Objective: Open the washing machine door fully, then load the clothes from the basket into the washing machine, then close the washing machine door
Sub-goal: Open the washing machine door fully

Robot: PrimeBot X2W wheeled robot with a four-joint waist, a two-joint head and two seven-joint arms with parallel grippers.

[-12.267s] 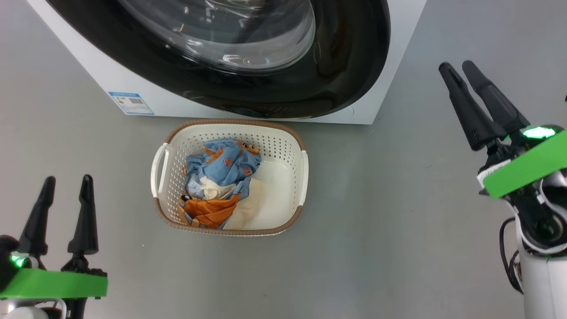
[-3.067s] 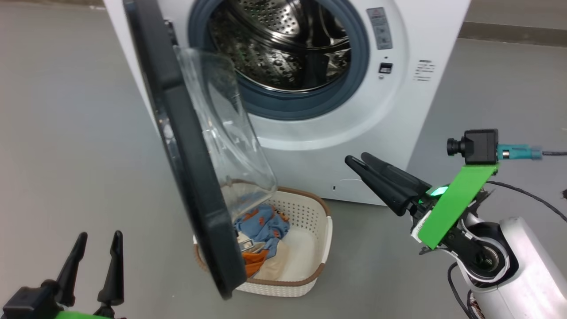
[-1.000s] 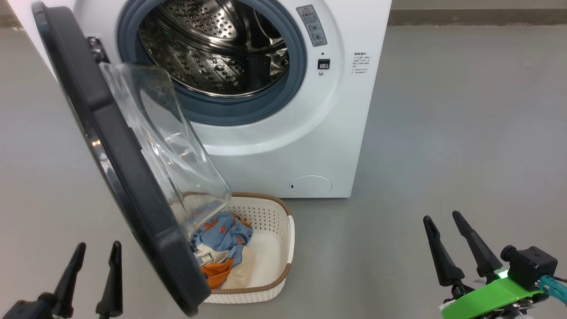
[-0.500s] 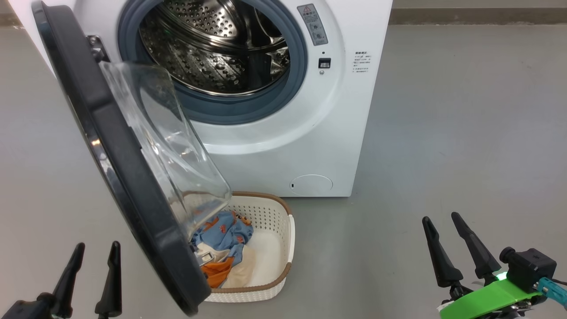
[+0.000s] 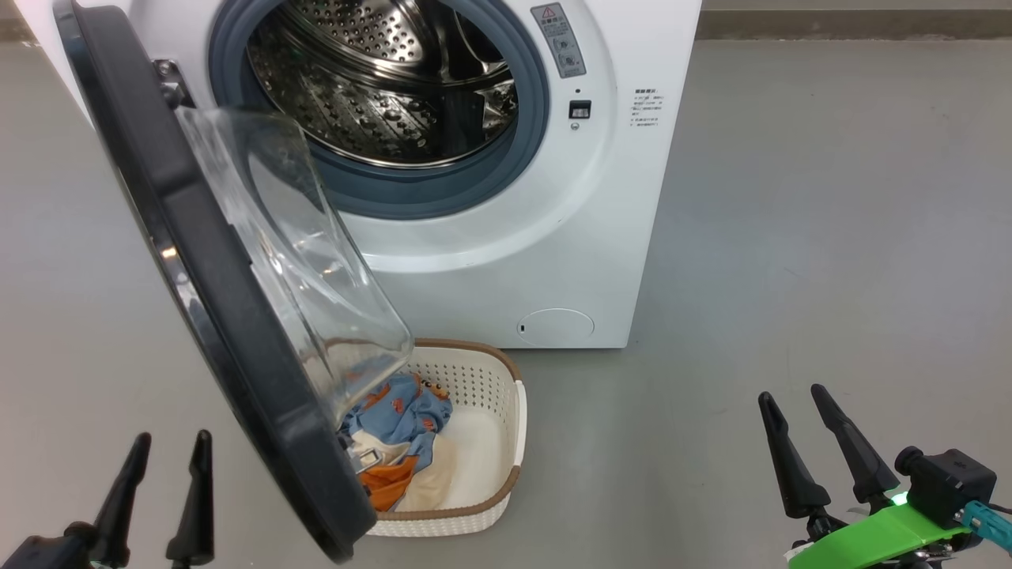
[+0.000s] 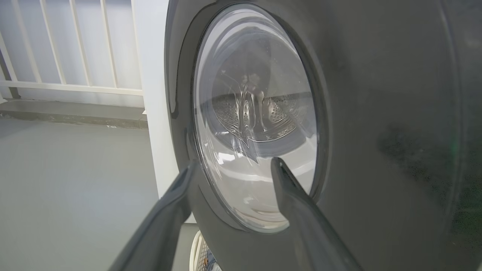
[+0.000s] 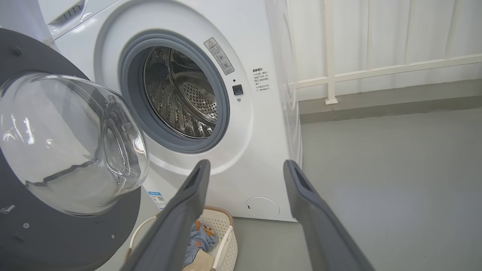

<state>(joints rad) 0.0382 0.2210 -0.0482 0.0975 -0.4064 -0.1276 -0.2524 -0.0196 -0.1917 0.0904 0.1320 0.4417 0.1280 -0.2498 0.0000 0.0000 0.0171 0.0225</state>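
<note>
Grey floor. Door (image 5: pixel 213 316) only part-swung, overhanging basket (image 5: pixel 518 419) of clothes (image 5: pixel 403 407); left hand (image 5: pixel 173 437), right hand (image 5: pixel 791 393) flank it, splayed, empty.

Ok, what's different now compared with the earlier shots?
The door went from shut to swung open toward the robot's left, partly over the basket. The right pincer, raised near the machine three seconds ago, is now low and still open. Unchanged: clothes in the basket, left pincer open and idle.
</note>
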